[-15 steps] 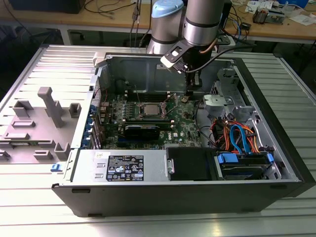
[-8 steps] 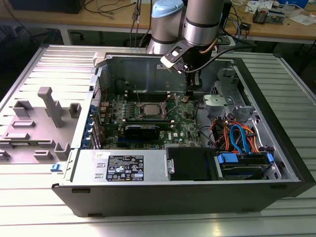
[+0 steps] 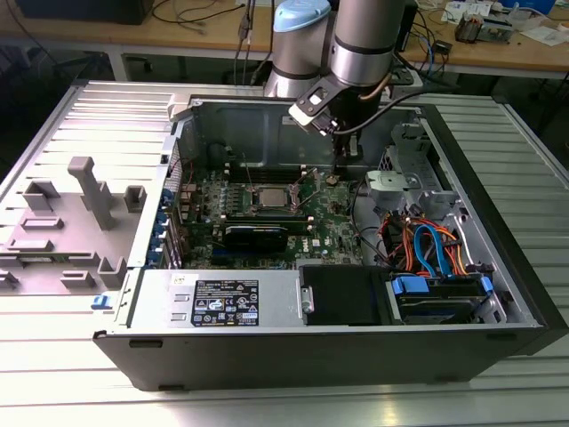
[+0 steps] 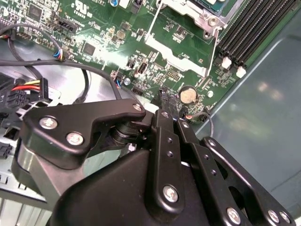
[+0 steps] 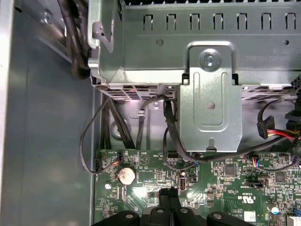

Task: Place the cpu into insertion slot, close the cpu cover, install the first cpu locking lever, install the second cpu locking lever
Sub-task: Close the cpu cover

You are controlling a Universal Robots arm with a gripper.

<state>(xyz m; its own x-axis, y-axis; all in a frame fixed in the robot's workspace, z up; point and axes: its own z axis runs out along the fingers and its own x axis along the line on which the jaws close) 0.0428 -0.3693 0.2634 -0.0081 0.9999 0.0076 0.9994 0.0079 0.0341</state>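
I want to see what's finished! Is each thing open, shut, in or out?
cpu: in the insertion slot.
cpu cover: open, raised beside the cpu, it seems.
gripper: shut, empty, just above the green board.
computer case: side open.

Hand above motherboard — insertion slot to the exterior view's left.

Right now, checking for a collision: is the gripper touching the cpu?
Apart. The exterior view shows the gripper to the exterior view's right of the cpu, green board visible between them.
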